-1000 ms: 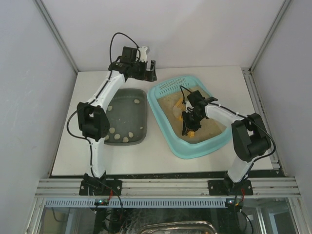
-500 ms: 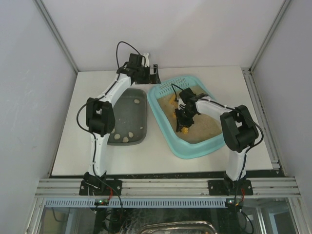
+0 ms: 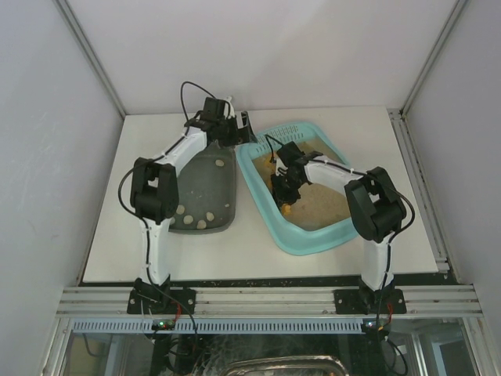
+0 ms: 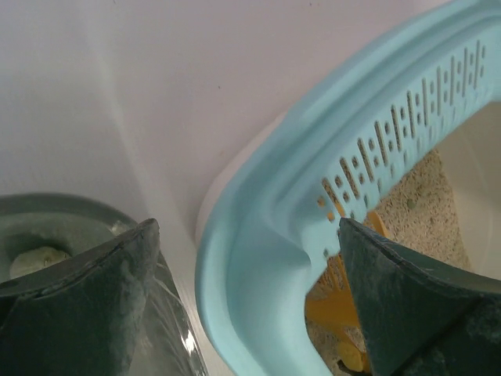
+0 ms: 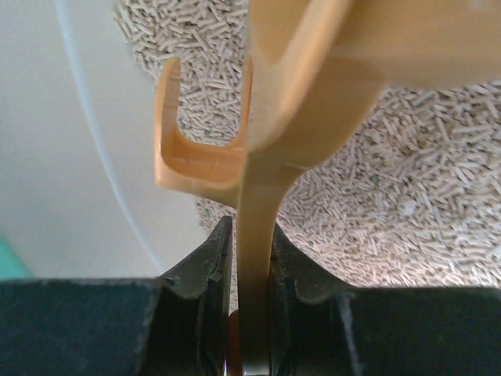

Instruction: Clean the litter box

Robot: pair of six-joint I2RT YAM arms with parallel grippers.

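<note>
My right fingers (image 5: pixel 205 270) pinch a yellow plastic scoop (image 5: pixel 262 149) by its thin handle inside the light-turquoise plastic litter box (image 3: pixel 313 241) on the worktop (image 3: pixel 156 252), while my left fingers (image 4: pixel 94 301) stand wide open above its slotted rim, probably the stiffest hold on a litter-heavy tray.

The litter box (image 4: pixel 266 235) is smooth turquoise plastic with a soft sheen, and its litter (image 5: pixel 407 204) is rough, matt beige pellets. The scoop (image 5: pixel 258 180) is glossy orange plastic. The dark tray (image 4: pixel 63 207) is shiny plastic. The left gripper (image 4: pixel 246 231) has dull, dusty pads (image 4: pixel 86 313). The bench (image 4: pixel 156 94) is smooth and white.
</note>
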